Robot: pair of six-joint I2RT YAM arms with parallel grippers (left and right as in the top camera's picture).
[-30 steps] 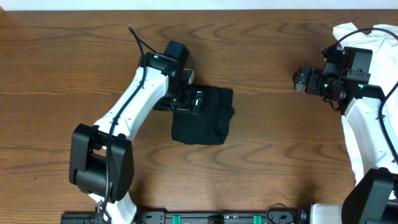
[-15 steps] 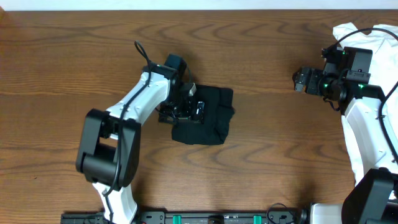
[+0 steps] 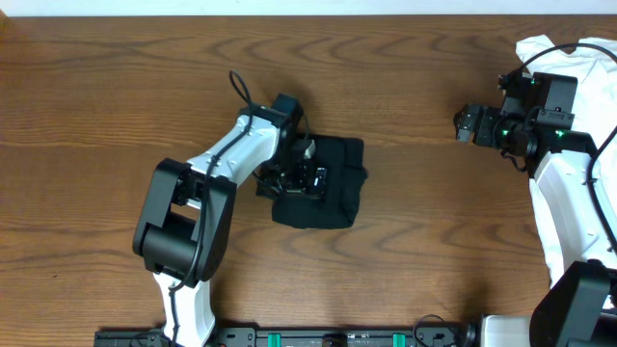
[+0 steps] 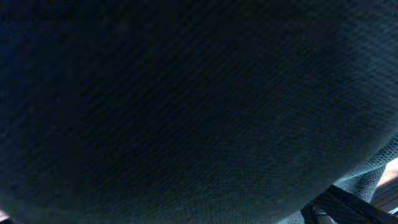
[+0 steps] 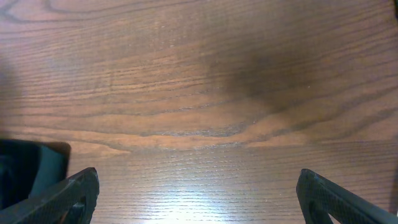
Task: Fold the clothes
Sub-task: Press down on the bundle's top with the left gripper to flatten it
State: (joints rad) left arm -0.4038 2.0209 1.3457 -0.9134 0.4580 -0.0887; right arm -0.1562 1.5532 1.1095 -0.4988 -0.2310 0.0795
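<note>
The black shirt [image 3: 333, 188] lies as a compact, roughly square bundle directly under and just ahead of the left pincer [image 3: 307, 175], which sits low on the bundle's near edge. It is so low that the left wrist view shows little but dark weave filling the lens. The fingers stand spread apart with no fold visibly pinched between them, so the likeliest reading is that the pincer is pressing or flattening the bundle rather than lifting it (a judgement, since the contact itself is hidden beneath the wrist). The folding looks close to done – the edges are fairly even, though the side farthest from the pincer bulges a little. The right pincer [image 3: 467, 125] hangs well apart from the shirt, jaws wide and empty, with only bare wood of the tabletop [image 3: 415, 241] below it – probably parked out of the way. Behind that pincer, past its wrist, a white shirt [image 3: 540, 48] is heaped at the tabletop's corner, with part of the right arm over it. Nothing lies between either pincer and the black bundle, so the only obstacle to a next move is the left arm's own bulk over the cloth.
</note>
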